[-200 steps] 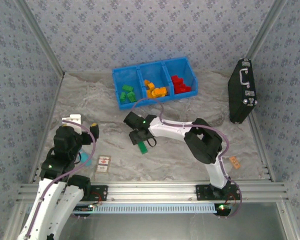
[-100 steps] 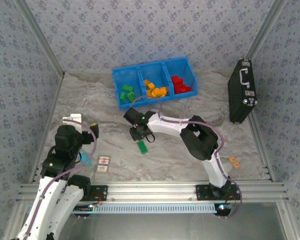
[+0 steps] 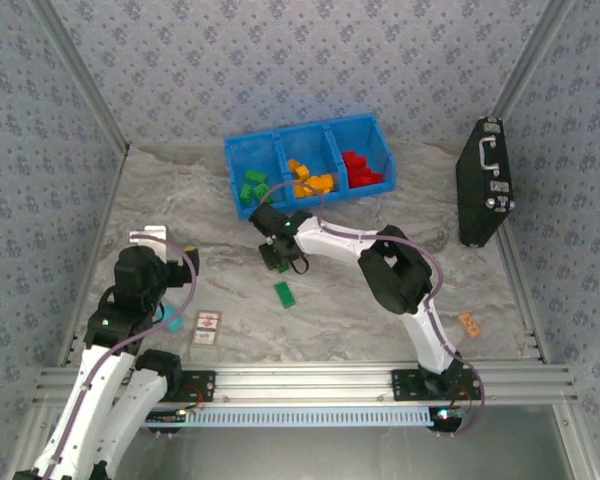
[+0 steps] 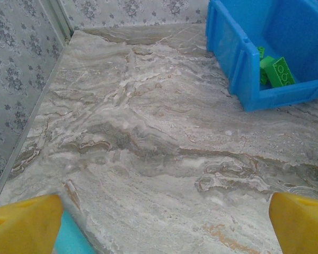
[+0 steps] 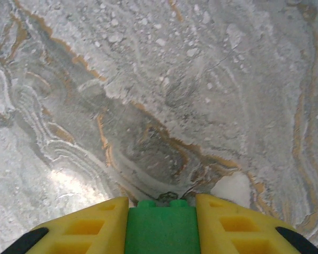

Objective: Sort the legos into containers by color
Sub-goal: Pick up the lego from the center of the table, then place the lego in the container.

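The blue three-compartment bin (image 3: 280,137) stands at the back of the table, holding green legos (image 3: 254,188) on the left, orange ones (image 3: 310,182) in the middle and red ones (image 3: 360,168) on the right. My right gripper (image 5: 161,202) is shut on a green lego (image 5: 160,228), studs forward, just above the marble top. It hangs in front of the bin (image 3: 277,262). Another green lego (image 3: 284,293) lies on the table just nearer than it. My left gripper (image 4: 164,227) is open and empty, high at the near left (image 3: 168,245), facing the bin's left compartment (image 4: 238,58) and its green legos (image 4: 275,71).
A black case (image 3: 485,185) leans against the right wall. A printed card (image 3: 208,327) and a light-blue cylinder (image 3: 168,315) lie beside the left arm, and a small orange tag (image 3: 468,323) lies near the right arm. Patterned walls close in three sides.
My right gripper has closed and moved away from the loose green lego toward the bin. The left arm shifted only slightly.
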